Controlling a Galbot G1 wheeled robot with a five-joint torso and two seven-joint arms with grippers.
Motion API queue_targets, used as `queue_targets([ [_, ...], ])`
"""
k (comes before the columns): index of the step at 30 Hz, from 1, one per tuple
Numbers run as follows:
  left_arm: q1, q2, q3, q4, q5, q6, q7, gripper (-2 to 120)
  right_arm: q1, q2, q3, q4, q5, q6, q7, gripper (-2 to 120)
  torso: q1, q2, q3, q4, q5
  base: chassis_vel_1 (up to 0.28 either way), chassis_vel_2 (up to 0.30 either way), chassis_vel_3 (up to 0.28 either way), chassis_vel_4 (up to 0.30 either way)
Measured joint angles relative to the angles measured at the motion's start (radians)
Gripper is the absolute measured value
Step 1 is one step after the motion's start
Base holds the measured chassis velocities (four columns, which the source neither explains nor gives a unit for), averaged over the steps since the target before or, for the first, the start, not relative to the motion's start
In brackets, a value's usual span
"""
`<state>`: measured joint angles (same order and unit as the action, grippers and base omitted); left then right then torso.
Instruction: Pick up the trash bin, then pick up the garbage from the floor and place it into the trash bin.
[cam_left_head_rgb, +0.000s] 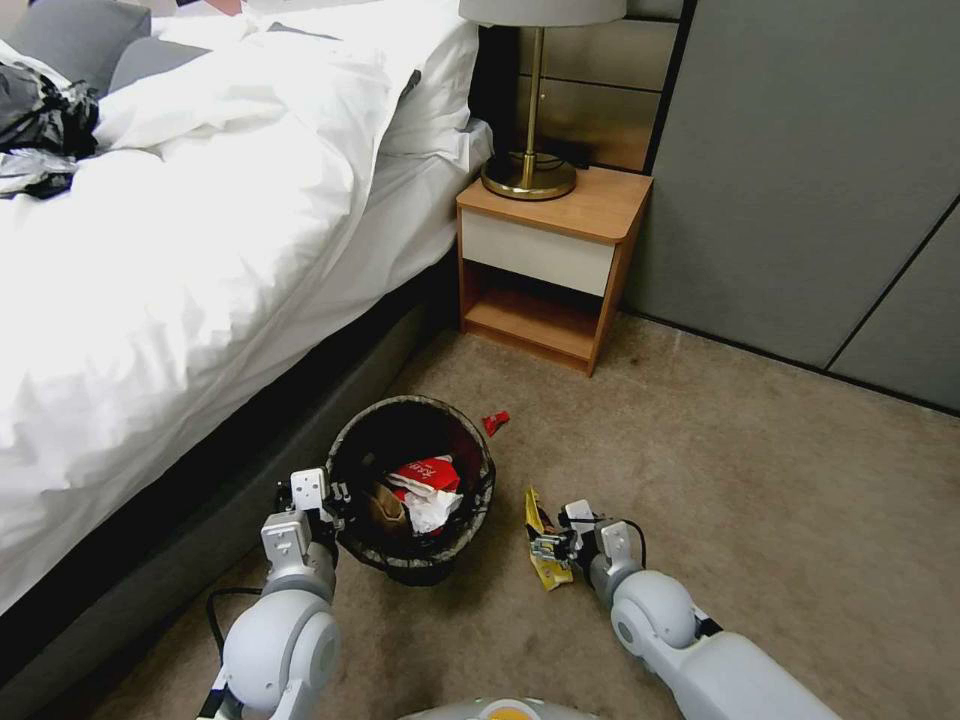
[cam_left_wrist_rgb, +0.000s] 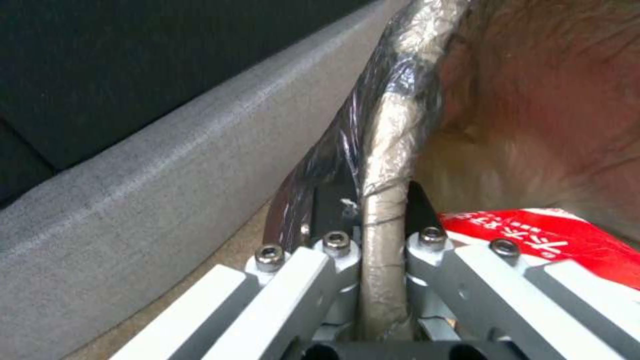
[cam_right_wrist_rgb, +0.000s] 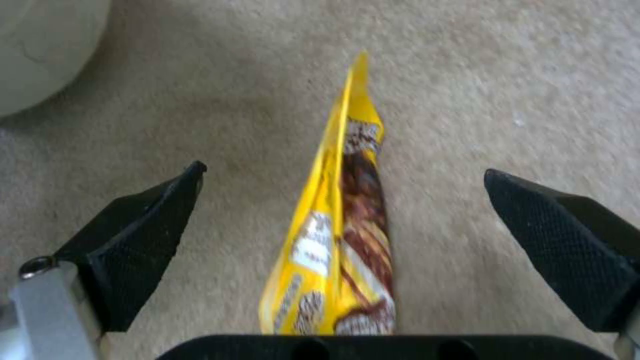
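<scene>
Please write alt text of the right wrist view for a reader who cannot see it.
The right gripper hangs over beige carpet with its black jaws open wide, and a yellow snack wrapper lies between them, touching neither. The trash bin's white wall shows at one corner.

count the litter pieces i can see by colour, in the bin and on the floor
red-and-white wrapper, in the bin: 1
white tissue, in the bin: 1
brown paper bag, in the bin: 1
yellow wrapper, on the floor: 1
red scrap, on the floor: 1
total: 5

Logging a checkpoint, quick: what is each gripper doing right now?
Left gripper: shut on the trash bin rim.
Right gripper: open, fingers either side of the yellow wrapper on the carpet, not gripping it.
</scene>
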<state>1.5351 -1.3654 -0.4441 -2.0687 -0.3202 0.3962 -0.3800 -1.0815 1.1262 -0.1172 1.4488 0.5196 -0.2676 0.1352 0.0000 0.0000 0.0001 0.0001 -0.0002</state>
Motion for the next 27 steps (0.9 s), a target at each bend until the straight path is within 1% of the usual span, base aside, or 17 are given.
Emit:
queue_targets([
  [7, -0.001, -0.008, 0.003, 0.003, 0.006, 0.0, 0.0, 0, 0.024, 0.03, -0.012, -0.054, -0.024, 0.026, -0.024, 100, 0.0, 0.0, 0.0, -0.0001, 0.0, 0.0, 0.0, 0.0, 0.0],
  [12, -0.003, -0.01, 0.003, 0.005, 0.007, -0.001, 0.0, 0, 0.034, 0.071, -0.011, -0.116, -0.045, 0.051, -0.033, 100, 0.0, 0.0, 0.0, 0.0, 0.0002, 0.0, 0.0, 0.0, 0.0],
  [14, -0.005, -0.01, 0.002, 0.007, 0.007, -0.001, 0.0, 0, 0.033, 0.083, -0.008, -0.145, -0.059, 0.067, -0.035, 93, 0.0, 0.0, 0.0, -0.0001, 0.0001, 0.0, 0.0, 0.0, 0.0],
  [15, -0.005, -0.01, 0.002, 0.007, 0.007, -0.001, 0.0, 0, 0.033, 0.083, -0.008, -0.145, -0.059, 0.067, -0.035, 93, 0.0, 0.0, 0.0, -0.0001, 0.0001, 0.0, 0.0, 0.0, 0.0],
  [17, -0.007, -0.011, 0.001, 0.009, 0.006, -0.001, 0.0, 0, 0.03, 0.096, -0.004, -0.181, -0.078, 0.091, -0.048, 82, 0.0, 0.0, 0.0, -0.0002, 0.0, 0.0, 0.0, 0.0, 0.0],
  [18, -0.007, -0.011, 0.001, 0.009, 0.006, -0.001, 0.0, 0, 0.03, 0.096, -0.004, -0.181, -0.078, 0.091, -0.048, 82, 0.0, 0.0, 0.0, -0.0002, 0.0, 0.0, 0.0, 0.0, 0.0],
  [20, -0.007, -0.013, 0.001, 0.01, 0.006, -0.001, -0.001, 0, 0.034, 0.113, -0.001, -0.218, -0.089, 0.109, -0.055, 71, 0.0, 0.0, 0.0, -0.0001, 0.0002, 0.0, 0.0, 0.0, 0.0],
  [21, -0.007, -0.013, 0.001, 0.01, 0.006, -0.001, -0.001, 0, 0.034, 0.113, -0.001, -0.218, -0.089, 0.109, -0.055, 71, 0.0, 0.0, 0.0, -0.0001, 0.0002, 0.0, 0.0, 0.0, 0.0],
  [23, -0.005, -0.013, -0.001, 0.01, 0.005, -0.003, -0.001, 0, 0.04, 0.125, 0.007, -0.247, -0.102, 0.119, -0.06, 61, 0.0, 0.0, 0.0, 0.0, 0.0001, 0.0, 0.0, 0.0, 0.0],
  [24, -0.005, -0.013, -0.001, 0.01, 0.005, -0.003, -0.001, 0, 0.04, 0.125, 0.007, -0.247, -0.102, 0.119, -0.06, 61, 0.0, 0.0, 0.0, 0.0, 0.0001, 0.0, 0.0, 0.0, 0.0],
  [26, -0.003, -0.01, -0.005, 0.01, 0.004, -0.004, -0.001, 0, 0.043, 0.13, 0.013, -0.269, -0.111, 0.13, -0.065, 50, 0.0, 0.0, 0.0, -0.0001, 0.0001, 0.0, 0.0, 0.0, 0.0],
  [27, -0.003, -0.008, -0.006, 0.01, 0.003, -0.004, -0.001, 0, 0.043, 0.131, 0.016, -0.273, -0.114, 0.132, -0.066, 46, 0.0, 0.0, 0.0, -0.0001, 0.0001, 0.0, 0.0, 0.0, 0.0],
])
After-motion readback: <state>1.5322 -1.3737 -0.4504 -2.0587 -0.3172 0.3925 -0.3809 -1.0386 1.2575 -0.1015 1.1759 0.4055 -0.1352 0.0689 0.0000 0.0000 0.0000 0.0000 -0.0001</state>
